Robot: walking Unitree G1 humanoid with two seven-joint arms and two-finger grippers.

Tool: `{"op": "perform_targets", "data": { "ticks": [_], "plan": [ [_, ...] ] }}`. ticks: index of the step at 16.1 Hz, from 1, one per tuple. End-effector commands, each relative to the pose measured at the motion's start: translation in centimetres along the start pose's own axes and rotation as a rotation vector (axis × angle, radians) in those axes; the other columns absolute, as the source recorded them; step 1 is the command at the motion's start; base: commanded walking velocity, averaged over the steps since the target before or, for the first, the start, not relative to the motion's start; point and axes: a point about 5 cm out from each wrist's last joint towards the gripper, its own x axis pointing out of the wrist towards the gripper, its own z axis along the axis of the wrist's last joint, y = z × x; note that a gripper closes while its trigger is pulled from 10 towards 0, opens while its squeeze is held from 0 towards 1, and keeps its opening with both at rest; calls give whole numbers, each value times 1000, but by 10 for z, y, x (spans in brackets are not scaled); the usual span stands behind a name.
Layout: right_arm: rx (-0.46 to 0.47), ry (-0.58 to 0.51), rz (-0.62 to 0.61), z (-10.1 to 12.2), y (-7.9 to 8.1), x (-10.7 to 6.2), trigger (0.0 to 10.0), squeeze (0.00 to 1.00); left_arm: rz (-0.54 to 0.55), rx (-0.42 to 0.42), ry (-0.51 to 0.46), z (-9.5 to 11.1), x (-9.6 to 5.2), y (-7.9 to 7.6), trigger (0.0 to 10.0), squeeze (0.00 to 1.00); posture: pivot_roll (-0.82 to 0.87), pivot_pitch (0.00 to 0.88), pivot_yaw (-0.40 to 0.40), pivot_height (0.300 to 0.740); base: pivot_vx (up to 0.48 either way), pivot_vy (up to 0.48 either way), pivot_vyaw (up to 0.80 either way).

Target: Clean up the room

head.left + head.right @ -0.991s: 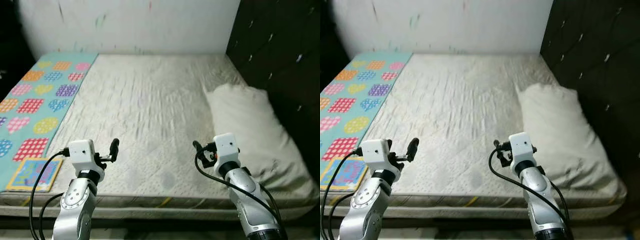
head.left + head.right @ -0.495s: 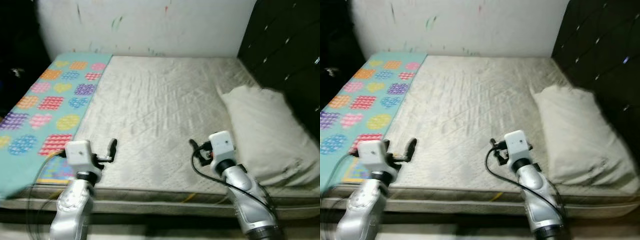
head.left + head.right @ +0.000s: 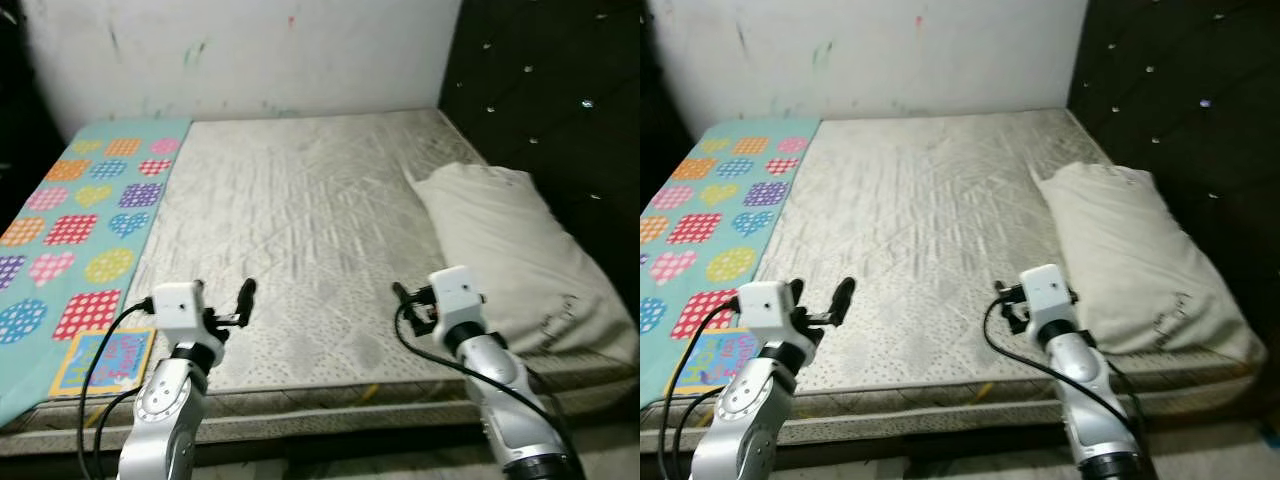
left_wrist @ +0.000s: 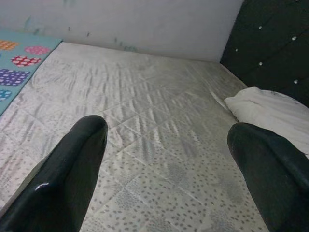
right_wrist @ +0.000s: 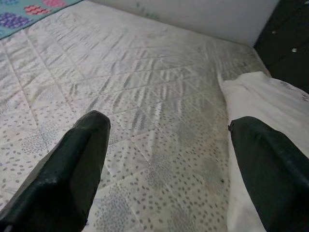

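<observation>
A bed with a grey quilted mattress (image 3: 300, 200) lies before me. At its right side, against the dark headboard, rests a white pillow (image 3: 510, 240). A turquoise blanket (image 3: 80, 210) with coloured hearts and circles covers the left strip, and a small colourful picture book (image 3: 100, 360) lies on its near corner. My left gripper (image 3: 243, 297) hovers open over the bed's front edge, holding nothing; the left wrist view shows its fingers (image 4: 72, 174) spread wide. My right gripper (image 3: 402, 297) is also open and empty, just left of the pillow's near end (image 5: 270, 101).
A black tufted headboard (image 3: 540, 90) rises along the right side. A white wall (image 3: 250, 50) with small paint marks stands behind the bed. The mattress edge (image 3: 330, 400) runs just below both grippers.
The whole picture has swung sideways and back, so the camera moved. Both arms keep the same raised pose with open fingers. Nothing on the bed has shifted.
</observation>
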Motion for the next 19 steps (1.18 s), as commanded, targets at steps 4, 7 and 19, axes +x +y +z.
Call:
{"op": "perform_targets", "data": {
  "ticks": [4,7,19],
  "plan": [
    [14,-15,10,3,6,3,10000,0,34,34,5,2,1,7,10000,0,-181,0,44,740,306,0,0],
    [10,-22,13,4,6,3,10000,0,63,25,23,0,2,9,10000,0,-181,0,44,740,0,0,0],
    [-11,-12,22,0,6,1,10000,0,72,-8,26,-1,2,9,10000,0,-181,0,41,740,0,387,0]
  ]
}}
